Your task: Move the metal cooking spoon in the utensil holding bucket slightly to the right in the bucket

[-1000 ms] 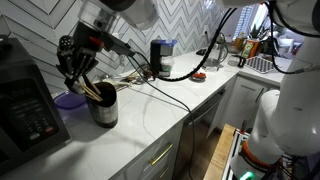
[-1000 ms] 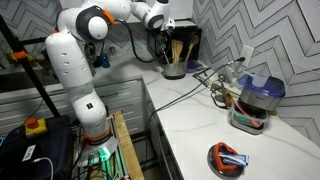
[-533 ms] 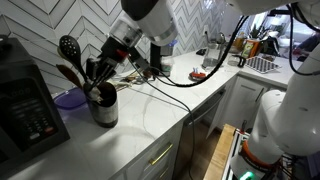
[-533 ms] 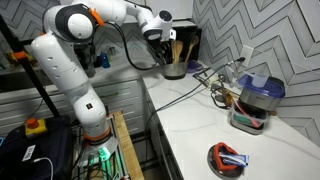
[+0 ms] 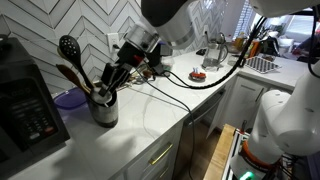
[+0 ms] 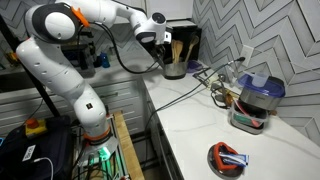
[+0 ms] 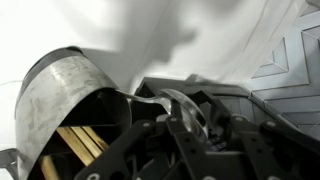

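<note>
**Q:** Wrist view first. What goes in the log?

**A:** The steel bucket fills the left of the frame, with wooden spoons inside it at lower left. At centre is a shiny curved strip, which I take to be the metal cooking spoon, standing in the mouth of the bucket. The gripper has its fingers drawn in close on either side of that strip. It reads as a loosening grip on the spoon (the contact itself is in shadow).

**Q:** And from outside?

**A:** In an exterior view, the gripper leans in from the upper right onto the top of the bucket, which is left of centre on the white counter. A black slotted spoon and the wooden spoons stick up to the left of the fingers. The metal spoon cannot be picked out here. In an exterior view, the gripper is at top centre, just above the bucket, and it is too small for detail.

**Q:** Progress?

**A:** My judgement is that the release is under way. Whether the spoon sits far enough right cannot be told. Left to do: finish letting go and lift clear.

**Q:** Any writing?

**A:** None is legible. The appliance at the left edge has a button panel, but its text is blurred.
</note>
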Action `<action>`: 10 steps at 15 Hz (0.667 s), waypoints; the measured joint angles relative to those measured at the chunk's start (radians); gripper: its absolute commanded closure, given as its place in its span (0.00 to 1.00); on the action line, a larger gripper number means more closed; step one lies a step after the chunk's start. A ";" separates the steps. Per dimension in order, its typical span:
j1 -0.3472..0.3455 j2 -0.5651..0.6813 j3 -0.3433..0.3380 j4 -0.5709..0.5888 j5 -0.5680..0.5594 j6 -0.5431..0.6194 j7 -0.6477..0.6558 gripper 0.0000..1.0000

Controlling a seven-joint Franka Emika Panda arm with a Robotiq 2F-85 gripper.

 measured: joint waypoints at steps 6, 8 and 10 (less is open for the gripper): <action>-0.008 -0.164 0.010 -0.010 -0.265 0.041 0.129 0.00; -0.026 -0.237 0.015 -0.014 -0.412 0.011 0.273 0.00; -0.048 -0.307 0.018 -0.030 -0.529 -0.036 0.391 0.00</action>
